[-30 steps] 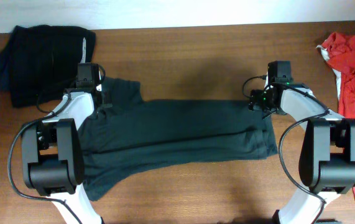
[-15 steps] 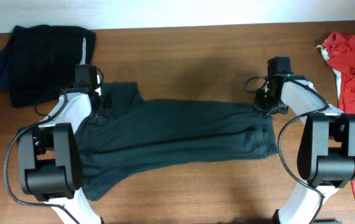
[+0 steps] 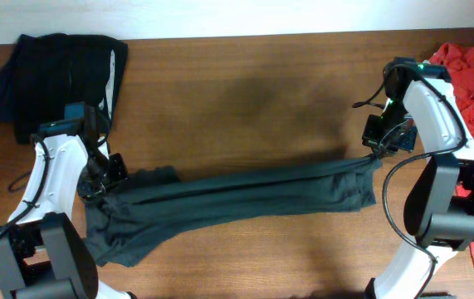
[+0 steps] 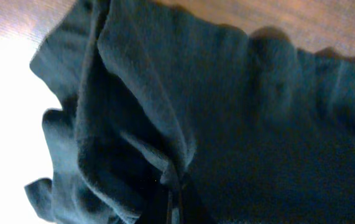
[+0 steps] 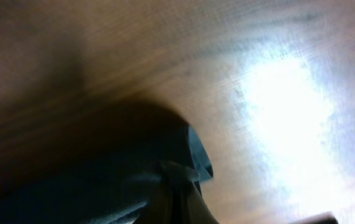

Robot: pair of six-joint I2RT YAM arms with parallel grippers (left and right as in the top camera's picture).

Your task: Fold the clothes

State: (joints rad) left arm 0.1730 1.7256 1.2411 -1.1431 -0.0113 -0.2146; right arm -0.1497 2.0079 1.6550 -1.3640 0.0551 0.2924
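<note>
A dark green garment (image 3: 245,195) hangs stretched in a long, narrow band between my two grippers over the wooden table (image 3: 245,91). My left gripper (image 3: 104,181) is shut on its bunched left end. In the left wrist view the folds of cloth (image 4: 239,112) fill the frame and the closed jaws (image 4: 175,202) pinch a ridge of it. My right gripper (image 3: 375,156) is shut on the right end. The right wrist view shows a corner of cloth (image 5: 102,174) clamped at the jaws (image 5: 178,186), with bare table beyond.
A black garment (image 3: 54,75) lies in a heap at the back left corner. A red garment (image 3: 469,91) with some white cloth lies along the right edge, close behind my right arm.
The right gripper has closed on the garment's right end. Both arms have lifted and pulled outward and toward the front, drawing the flat garment into a narrow stretched band.
</note>
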